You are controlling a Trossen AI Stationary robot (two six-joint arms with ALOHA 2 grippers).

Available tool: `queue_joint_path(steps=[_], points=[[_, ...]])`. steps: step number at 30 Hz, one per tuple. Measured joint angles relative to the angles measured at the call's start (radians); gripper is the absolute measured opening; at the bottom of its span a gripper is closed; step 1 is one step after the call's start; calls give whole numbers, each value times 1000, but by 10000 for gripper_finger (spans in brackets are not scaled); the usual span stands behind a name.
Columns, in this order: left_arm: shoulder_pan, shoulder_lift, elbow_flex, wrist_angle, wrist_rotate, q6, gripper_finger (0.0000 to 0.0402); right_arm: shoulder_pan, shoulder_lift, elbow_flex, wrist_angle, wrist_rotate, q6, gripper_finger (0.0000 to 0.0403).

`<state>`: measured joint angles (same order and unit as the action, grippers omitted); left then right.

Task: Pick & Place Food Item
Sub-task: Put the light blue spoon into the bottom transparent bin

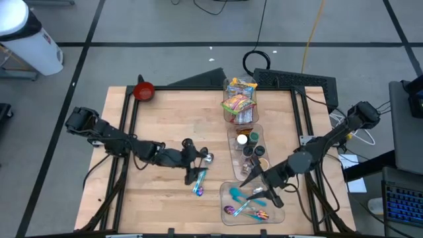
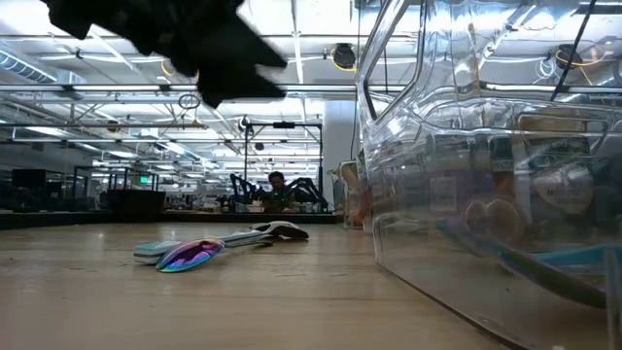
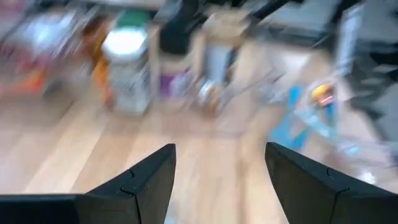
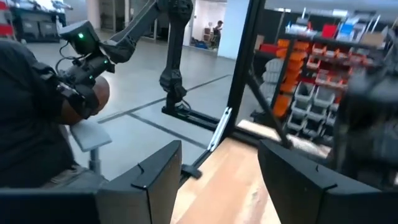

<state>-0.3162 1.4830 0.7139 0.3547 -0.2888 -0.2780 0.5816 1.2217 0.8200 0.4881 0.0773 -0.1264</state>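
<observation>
Bright snack packets (image 1: pixel 238 100) fill a clear bin at the table's far middle. Small jars (image 1: pixel 251 147) stand in a clear tray just nearer; in the left wrist view they show blurred (image 3: pixel 127 68). My left gripper (image 1: pixel 198 165) (image 3: pixel 221 149) hovers open left of that tray, above loose utensils, with nothing between its fingers. An iridescent spoon (image 1: pixel 198 186) (image 2: pixel 190 255) lies flat on the wood. My right gripper (image 1: pixel 250 177) (image 4: pixel 219 146) is open and empty, raised over the near clear tray (image 1: pixel 277 215) of utensils and pointing level.
A red bowl (image 1: pixel 143 90) sits at the far left corner. A silver utensil (image 1: pixel 207 157) lies beside my left gripper. The clear tray's wall (image 2: pixel 466 185) fills the right of the low view. A dark frame rail (image 1: pixel 301 112) borders the table's right side. Bare wood spans the left half.
</observation>
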Motion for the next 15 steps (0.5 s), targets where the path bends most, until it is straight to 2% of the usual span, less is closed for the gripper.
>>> queue_joint_path(steps=[3,8,11,15], points=[[7,0,10,-145,-45,-105,255,3,0,16,-14,22,-59,205],[26,0,78,-470,-86,-326,255,28,-1,17,-65,170,-107,207],[43,0,90,-552,-103,-429,255,38,-1,17,-82,232,-114,208],[62,1,92,-562,-105,-465,255,63,-15,17,-90,246,-125,206]])
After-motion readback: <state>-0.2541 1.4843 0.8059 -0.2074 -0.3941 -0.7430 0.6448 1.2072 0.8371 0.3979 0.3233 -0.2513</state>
